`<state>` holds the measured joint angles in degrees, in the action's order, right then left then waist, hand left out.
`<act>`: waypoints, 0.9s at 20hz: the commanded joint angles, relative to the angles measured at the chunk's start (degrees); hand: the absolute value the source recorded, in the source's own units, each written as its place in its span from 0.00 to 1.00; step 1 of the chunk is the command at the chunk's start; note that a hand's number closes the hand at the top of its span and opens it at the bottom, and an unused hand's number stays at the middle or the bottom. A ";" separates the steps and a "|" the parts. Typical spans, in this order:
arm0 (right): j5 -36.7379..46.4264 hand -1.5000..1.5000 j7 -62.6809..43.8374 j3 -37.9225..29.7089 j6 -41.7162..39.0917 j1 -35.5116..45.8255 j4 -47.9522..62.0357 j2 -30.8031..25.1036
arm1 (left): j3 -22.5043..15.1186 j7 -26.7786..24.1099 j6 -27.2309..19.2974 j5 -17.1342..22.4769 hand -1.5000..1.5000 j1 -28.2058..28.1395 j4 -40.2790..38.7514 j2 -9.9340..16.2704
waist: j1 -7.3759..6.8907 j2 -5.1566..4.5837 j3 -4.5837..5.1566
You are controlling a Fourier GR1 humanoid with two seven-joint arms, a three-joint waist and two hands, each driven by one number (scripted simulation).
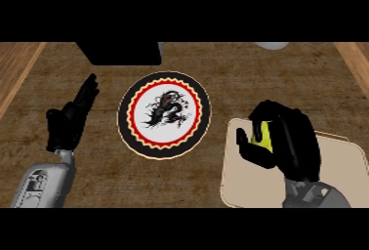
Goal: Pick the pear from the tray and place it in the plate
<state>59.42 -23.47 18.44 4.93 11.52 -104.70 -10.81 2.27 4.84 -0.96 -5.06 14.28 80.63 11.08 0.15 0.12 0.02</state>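
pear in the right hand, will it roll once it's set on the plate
Probably somewhat: the pear looks rounded and smooth, so it may roll. The plate looks flat, offering little stop. It likely stays rigid in the right hand.

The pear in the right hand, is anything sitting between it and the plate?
Nothing visible does. The right hand is curled round the pear over the tray, and only bare counter lies between it and the plate to its left.
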 commanded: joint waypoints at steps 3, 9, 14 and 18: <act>-1.53 1.00 -3.40 2.85 -5.27 10.14 4.21 8.43 | 0.37 -2.39 0.54 -0.18 0.50 0.45 -1.29 -0.22 | -0.60 -0.20 0.01; -7.06 1.00 -11.13 6.92 2.68 22.68 20.14 10.70 | 0.28 1.62 0.46 -0.58 0.50 2.17 -0.14 -0.41 | -1.16 -0.29 -0.01; -14.69 1.00 -7.90 11.17 14.90 30.57 37.52 10.77 | -2.00 0.24 -2.00 -3.48 0.50 4.69 -3.82 -3.38 | -1.66 -0.63 -0.02; -13.75 1.00 -9.39 13.75 14.21 36.28 48.92 10.79 | 0.05 1.29 1.49 -0.72 0.50 2.08 0.95 -0.14 | -2.42 -0.53 -0.01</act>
<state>46.59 -32.37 29.49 16.58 42.87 -66.16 -0.20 1.64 6.17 -0.48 -6.26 16.56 80.80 9.88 -1.74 -0.34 0.01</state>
